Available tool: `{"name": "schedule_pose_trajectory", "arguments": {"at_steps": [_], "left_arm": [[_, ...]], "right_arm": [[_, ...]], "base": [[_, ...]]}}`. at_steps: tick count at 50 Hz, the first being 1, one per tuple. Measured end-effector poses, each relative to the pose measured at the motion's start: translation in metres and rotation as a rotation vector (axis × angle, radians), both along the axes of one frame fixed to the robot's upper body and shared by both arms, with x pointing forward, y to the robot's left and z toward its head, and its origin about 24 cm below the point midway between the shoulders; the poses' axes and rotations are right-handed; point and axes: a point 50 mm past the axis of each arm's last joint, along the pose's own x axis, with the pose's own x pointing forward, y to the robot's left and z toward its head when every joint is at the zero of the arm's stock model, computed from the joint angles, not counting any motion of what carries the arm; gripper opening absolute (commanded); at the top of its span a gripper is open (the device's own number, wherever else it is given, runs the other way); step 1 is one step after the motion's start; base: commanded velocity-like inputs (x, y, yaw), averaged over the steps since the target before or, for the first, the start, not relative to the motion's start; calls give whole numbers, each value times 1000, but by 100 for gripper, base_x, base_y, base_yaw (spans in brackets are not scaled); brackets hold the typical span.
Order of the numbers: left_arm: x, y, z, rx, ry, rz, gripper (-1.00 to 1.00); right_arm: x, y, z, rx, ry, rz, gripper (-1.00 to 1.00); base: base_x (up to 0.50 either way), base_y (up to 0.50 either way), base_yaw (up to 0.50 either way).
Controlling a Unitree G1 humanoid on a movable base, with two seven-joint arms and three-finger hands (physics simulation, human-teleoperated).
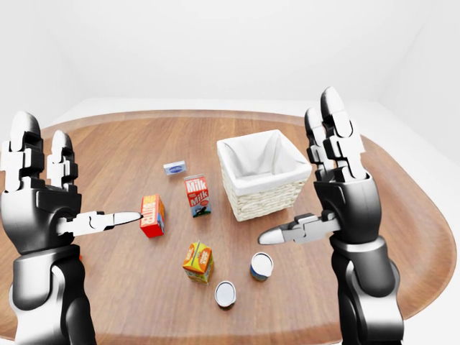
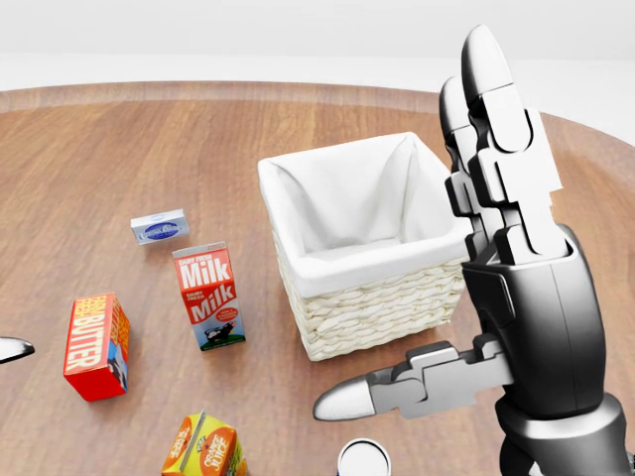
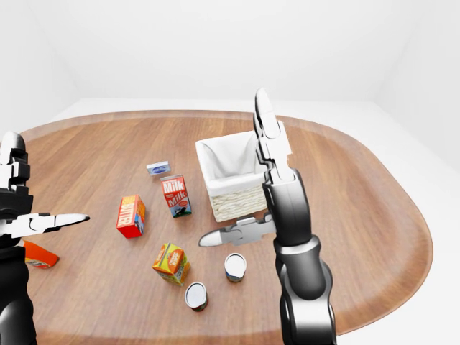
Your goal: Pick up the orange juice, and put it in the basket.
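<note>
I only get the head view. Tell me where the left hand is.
Observer: The left hand is raised, open and empty, at the left-eye view's left.
Operator: Report what sits beside the orange juice.
Observer: A second can, lower right of the orange juice, which your view cuts off.
Operator: Name anything else I miss.
Observer: An orange packet lies on the table at the right-eye view's left edge.

Eye views high, look down over table (image 1: 402, 237); head view nearer; all share basket (image 2: 367, 297)
</note>
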Motion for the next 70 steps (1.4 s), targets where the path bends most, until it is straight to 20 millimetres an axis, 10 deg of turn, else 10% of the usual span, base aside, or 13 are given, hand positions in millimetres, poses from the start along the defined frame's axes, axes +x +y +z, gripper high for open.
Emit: {"name": "schedule_pose_trajectory", "arguments": {"at_steps": [34, 70], "left_arm": [[-3, -2, 3, 7, -16, -3, 100], [-6, -2, 5, 12, -28, -4, 100]], "right_arm": [[16, 37, 20, -443, -96, 58, 100], [27, 75, -3, -731, 42, 158, 100]], "base": [[0, 0, 0], [0, 0, 0]]}}
